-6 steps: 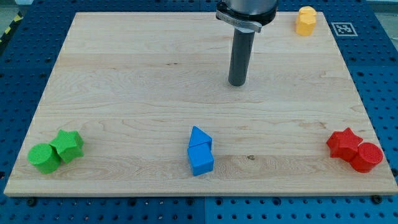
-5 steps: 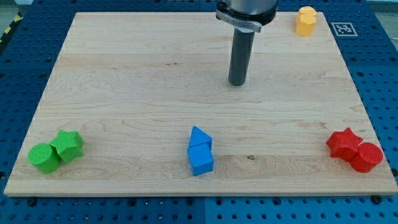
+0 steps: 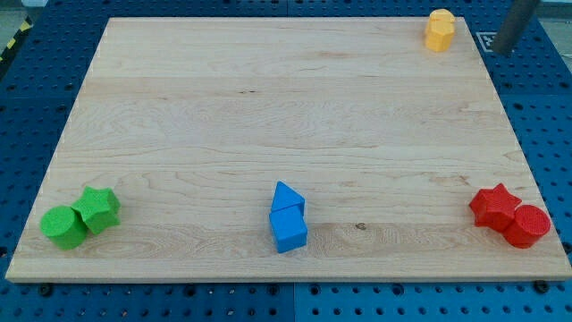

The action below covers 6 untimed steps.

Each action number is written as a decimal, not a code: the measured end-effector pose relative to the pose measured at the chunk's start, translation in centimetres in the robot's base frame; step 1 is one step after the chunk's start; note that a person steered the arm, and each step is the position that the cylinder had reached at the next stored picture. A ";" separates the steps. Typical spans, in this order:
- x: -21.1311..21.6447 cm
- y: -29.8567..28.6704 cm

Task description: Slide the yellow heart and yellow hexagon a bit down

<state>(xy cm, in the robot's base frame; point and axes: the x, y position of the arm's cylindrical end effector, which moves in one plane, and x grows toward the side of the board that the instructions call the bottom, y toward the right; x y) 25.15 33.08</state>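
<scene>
My tip (image 3: 504,51) has jumped from board centre to right of the yellow blocks (image 3: 439,29)

No words, numbers or brand names legible anywhere. Only sign: a black-and-white square fiducial marker (image 3: 492,41) on the blue pegboard (image 3: 545,107), just off the board's top-right corner at the view's right; its block pattern carries no readable characters, and a dark rod partly covers its right edge. A yellow-and-black hazard stripe (image 3: 16,40) runs along the view's top-left edge, on the surface beside the pegboard; no lettering on it. Wooden board (image 3: 268,107) and coloured blocks bear no labels or print.
</scene>
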 end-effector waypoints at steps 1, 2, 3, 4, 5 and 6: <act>-1.6 0.0; -4.2 -1.3; -6.0 -3.3; -6.0 -4.3; -6.0 -5.8; -6.0 -6.5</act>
<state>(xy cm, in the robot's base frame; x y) 19.13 26.61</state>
